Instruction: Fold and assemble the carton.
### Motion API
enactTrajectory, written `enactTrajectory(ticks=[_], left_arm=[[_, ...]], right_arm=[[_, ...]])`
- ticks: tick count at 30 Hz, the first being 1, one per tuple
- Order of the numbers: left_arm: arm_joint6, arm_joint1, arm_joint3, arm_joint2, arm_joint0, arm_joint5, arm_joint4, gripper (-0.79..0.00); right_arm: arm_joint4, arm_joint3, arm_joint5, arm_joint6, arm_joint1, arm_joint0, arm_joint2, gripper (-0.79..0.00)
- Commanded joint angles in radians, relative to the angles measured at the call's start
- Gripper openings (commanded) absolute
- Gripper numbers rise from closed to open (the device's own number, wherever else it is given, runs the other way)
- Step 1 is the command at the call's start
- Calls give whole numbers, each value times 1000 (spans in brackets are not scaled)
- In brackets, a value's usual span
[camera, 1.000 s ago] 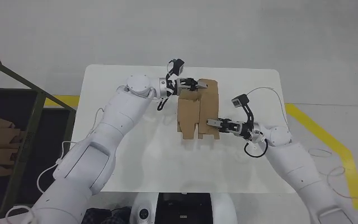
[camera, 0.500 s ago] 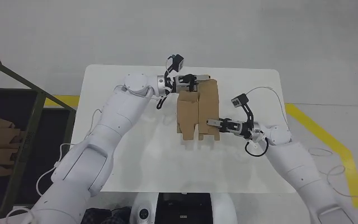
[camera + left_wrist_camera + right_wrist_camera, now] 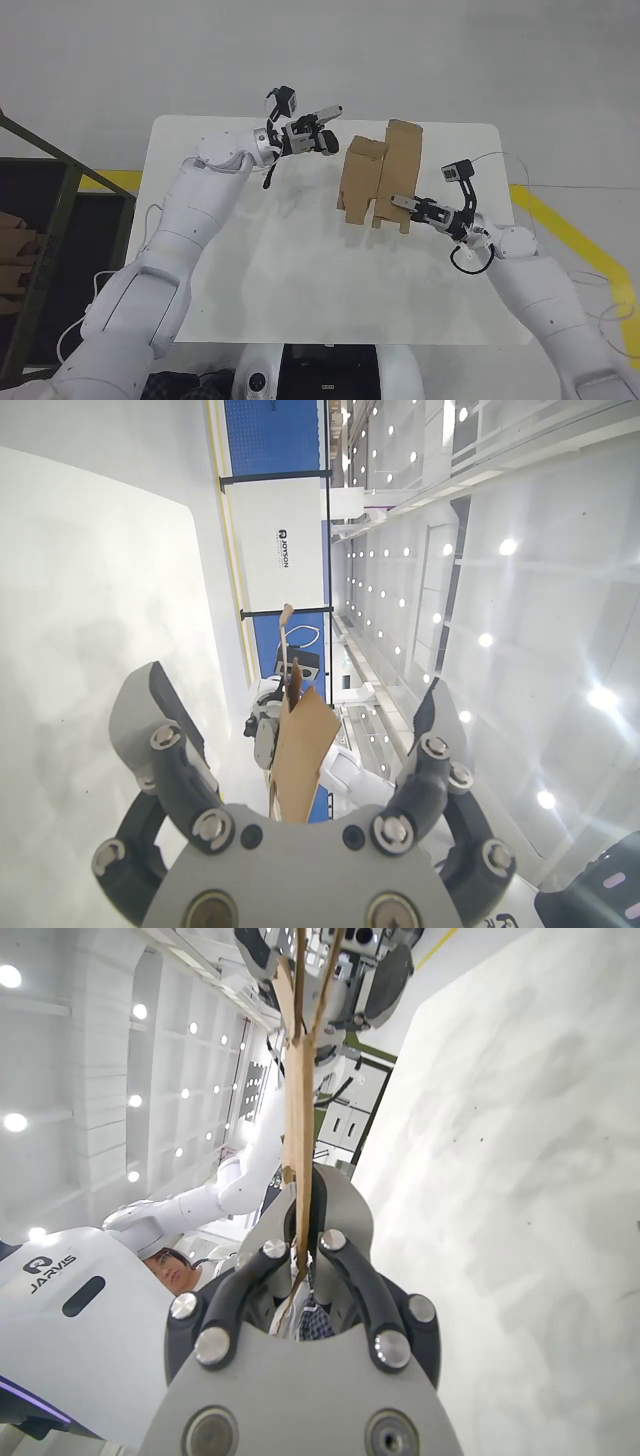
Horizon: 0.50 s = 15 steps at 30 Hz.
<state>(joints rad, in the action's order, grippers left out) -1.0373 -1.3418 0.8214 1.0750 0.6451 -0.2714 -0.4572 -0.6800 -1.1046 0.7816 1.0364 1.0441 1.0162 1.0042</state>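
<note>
Closest to the robot's body, your right gripper (image 3: 400, 203) is clenched on the near edge of the flattened brown carton (image 3: 378, 175), holding it above the right half of the white table (image 3: 250, 290). The carton's long axis runs from that grip toward the table's far edge, leaning slightly right. Farther out, your left gripper (image 3: 328, 128) hovers empty with its jaws spread wide, just left of the carton's far end and apart from it.
</note>
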Motion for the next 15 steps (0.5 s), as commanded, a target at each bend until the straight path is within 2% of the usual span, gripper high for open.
enactTrajectory(ticks=[1,6,10,15], left_arm=[[-4,5,23,0,16,1,25,0],[-6,7,76,-4,55,10,22,0],[40,5,116,-14,81,14,37,0],[123,3,195,-42,125,-25,119,0]], right_arm=[[-23,-15,5,-17,-2,16,20,-785],[-13,-41,-18,-109,-3,57,50,-785],[100,-72,-27,-242,-1,86,62,-785],[230,-149,-47,-384,7,132,57,-785]])
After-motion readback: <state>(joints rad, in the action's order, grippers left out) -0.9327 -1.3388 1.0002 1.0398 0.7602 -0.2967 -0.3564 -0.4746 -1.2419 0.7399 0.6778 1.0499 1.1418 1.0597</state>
